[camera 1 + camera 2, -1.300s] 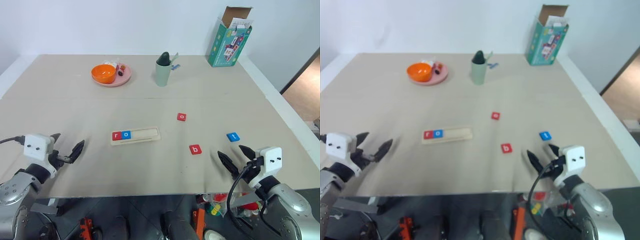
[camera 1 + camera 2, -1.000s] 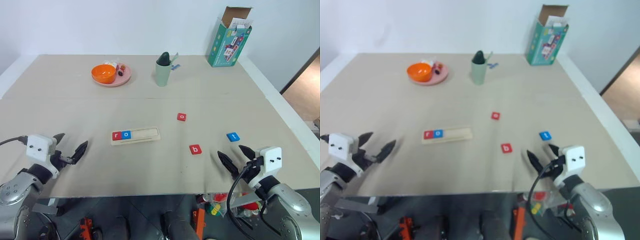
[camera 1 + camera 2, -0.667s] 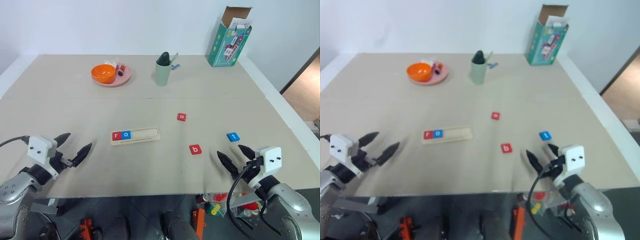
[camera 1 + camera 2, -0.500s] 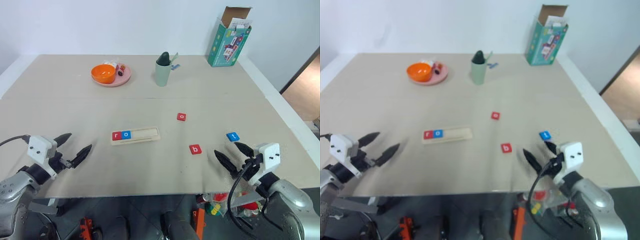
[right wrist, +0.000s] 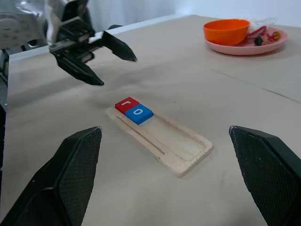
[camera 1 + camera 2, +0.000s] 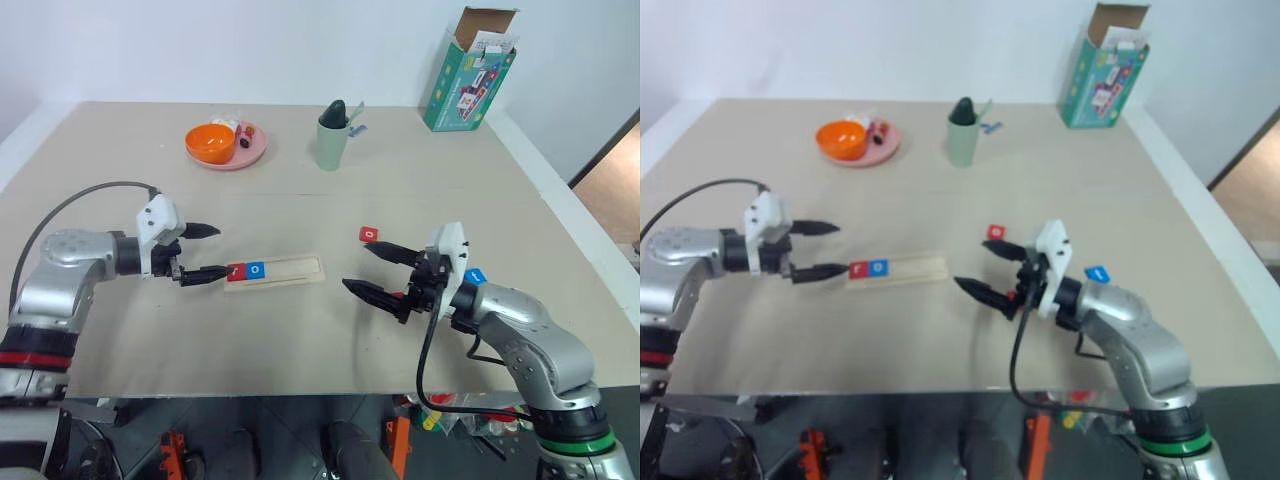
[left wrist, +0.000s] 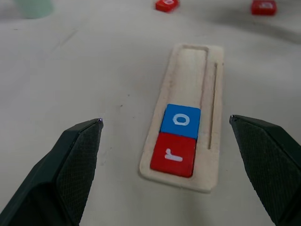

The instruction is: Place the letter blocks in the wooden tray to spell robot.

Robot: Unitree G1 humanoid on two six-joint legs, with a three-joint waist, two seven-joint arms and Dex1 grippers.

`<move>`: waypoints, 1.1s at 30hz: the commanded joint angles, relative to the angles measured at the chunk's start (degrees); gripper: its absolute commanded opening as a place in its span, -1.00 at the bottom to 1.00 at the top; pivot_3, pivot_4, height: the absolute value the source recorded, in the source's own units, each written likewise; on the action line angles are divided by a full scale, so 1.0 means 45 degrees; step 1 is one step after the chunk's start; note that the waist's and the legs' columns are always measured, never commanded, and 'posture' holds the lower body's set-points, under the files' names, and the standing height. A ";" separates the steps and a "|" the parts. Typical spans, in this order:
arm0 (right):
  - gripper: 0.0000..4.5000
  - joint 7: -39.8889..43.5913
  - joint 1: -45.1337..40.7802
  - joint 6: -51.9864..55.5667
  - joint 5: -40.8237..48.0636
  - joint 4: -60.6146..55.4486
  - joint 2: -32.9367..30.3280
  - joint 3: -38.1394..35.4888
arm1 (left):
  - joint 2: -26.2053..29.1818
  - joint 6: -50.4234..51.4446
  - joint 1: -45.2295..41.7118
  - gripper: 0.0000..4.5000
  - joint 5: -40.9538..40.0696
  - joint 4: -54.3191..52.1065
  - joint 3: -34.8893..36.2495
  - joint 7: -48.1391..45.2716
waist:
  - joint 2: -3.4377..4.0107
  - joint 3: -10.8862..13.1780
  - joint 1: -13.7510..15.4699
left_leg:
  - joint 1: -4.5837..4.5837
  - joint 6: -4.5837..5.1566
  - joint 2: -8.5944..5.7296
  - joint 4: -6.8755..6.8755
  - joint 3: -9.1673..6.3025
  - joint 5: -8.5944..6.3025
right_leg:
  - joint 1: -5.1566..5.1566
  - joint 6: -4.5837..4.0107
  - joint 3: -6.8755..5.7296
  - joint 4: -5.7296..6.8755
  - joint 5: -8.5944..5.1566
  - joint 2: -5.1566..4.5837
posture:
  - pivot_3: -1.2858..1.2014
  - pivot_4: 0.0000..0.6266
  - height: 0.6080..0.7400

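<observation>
The wooden tray (image 6: pixel 272 271) lies near the middle of the table (image 6: pixel 300 210), a little toward its front edge, with 2 letter blocks seated at its left end: the red r (image 6: pixel 236 271) and the blue o (image 6: pixel 256 269) touching it. The remaining 3 slots are bare.

The left gripper (image 6: pixel 203 252) hangs just off the tray's left end, jaws spread wide and holding nothing. The right gripper (image 6: pixel 378 268) is also wide open and empty, poised past the tray's right end, pointing back toward it.

Loose blocks lie toward the table's right edge: a red o (image 6: pixel 369 234) beside the right gripper's far finger, and a blue t (image 6: pixel 478 274) partly hidden behind the right wrist. A second red block (image 7: pixel 165 4), probably the b, appears in the left wrist view beyond the tray.

Judging by the spelling, the b comes next. That calls for the right gripper to drop over that block, pinch its edges and set it against the blue o.
</observation>
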 commanded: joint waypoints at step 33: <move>0.99 -0.0487 -0.0376 -0.0481 -0.0849 -0.0507 0.1280 0.0622 | -0.2604 -0.3868 -0.3798 1.00 0.3694 0.7103 -0.1820 -0.1520 | 0.0002 0.0000 0.0228 | -0.0059 0.0049 -0.0004 0.0250 -0.0117 0.0036 | -0.0001 0.0070 -0.0069 0.0176 0.0041 0.0027 | 0.03 -0.52 1.00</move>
